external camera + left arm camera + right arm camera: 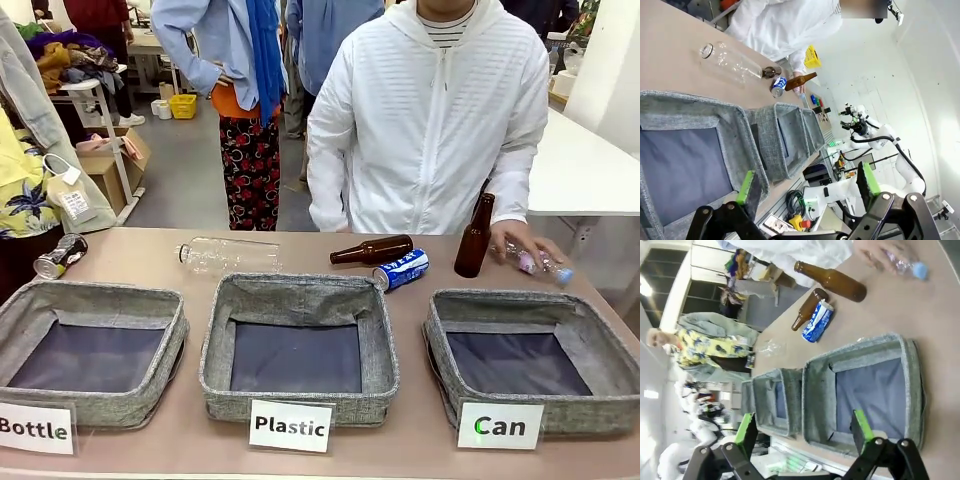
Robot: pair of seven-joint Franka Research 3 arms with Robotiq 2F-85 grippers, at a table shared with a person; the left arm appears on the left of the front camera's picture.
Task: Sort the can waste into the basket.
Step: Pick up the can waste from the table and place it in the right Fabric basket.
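Note:
A blue can (400, 269) with white lettering lies on its side behind the middle bin. A crushed dark can (60, 256) lies at the far left of the table. The basket (520, 300) with the "Can" card (500, 425) stands at the right. My right gripper (804, 427) is open above the basket's (860, 347) near edge, with the blue can (817, 321) beyond it. Over the left bin my left gripper (807, 185) is open and holds nothing; the blue can (778, 87) lies far off.
Bins signed "Plastic" (300, 292) and "Bottle" (95, 295) stand middle and left. A clear plastic bottle (228, 255) and a brown bottle (372, 250) lie behind them; another brown bottle (474, 238) stands upright. The person's hand (525, 245) rests on a crushed plastic bottle.

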